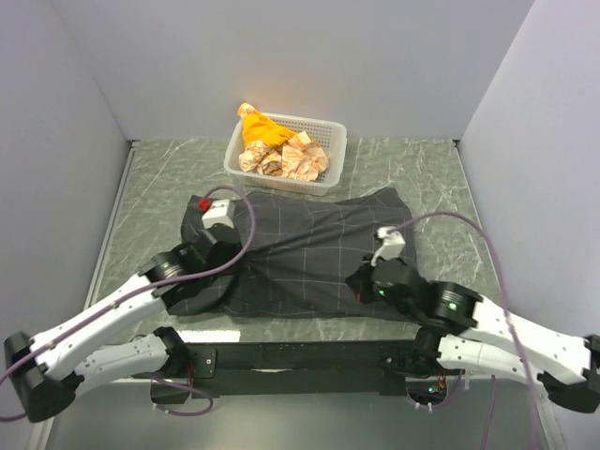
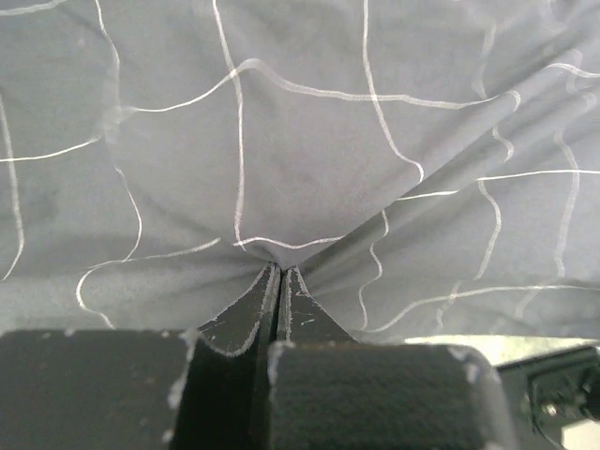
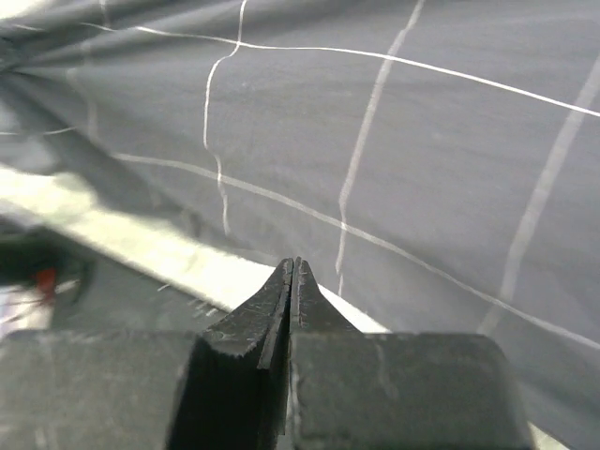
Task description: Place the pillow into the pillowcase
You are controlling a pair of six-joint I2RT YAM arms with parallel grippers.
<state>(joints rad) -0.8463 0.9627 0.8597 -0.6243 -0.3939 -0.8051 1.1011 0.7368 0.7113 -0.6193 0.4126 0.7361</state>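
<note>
The dark grey checked pillowcase (image 1: 309, 248) lies spread and bulging in the middle of the table. The pillow is hidden; no cream fabric shows in any view. My left gripper (image 1: 234, 240) is at the case's left end. In the left wrist view it (image 2: 279, 267) is shut on a pinch of the pillowcase (image 2: 309, 141), whose folds run out from the tips. My right gripper (image 1: 359, 279) is at the case's front right edge. In the right wrist view it (image 3: 295, 263) is shut with nothing between the jaws, over a bare strip of table beside the pillowcase (image 3: 422, 141).
A white basket (image 1: 330, 148) holding an orange cloth (image 1: 261, 127) and crumpled pieces stands at the back, just behind the case. Grey walls close in the left, back and right. The marbled table (image 1: 436, 187) shows around the case.
</note>
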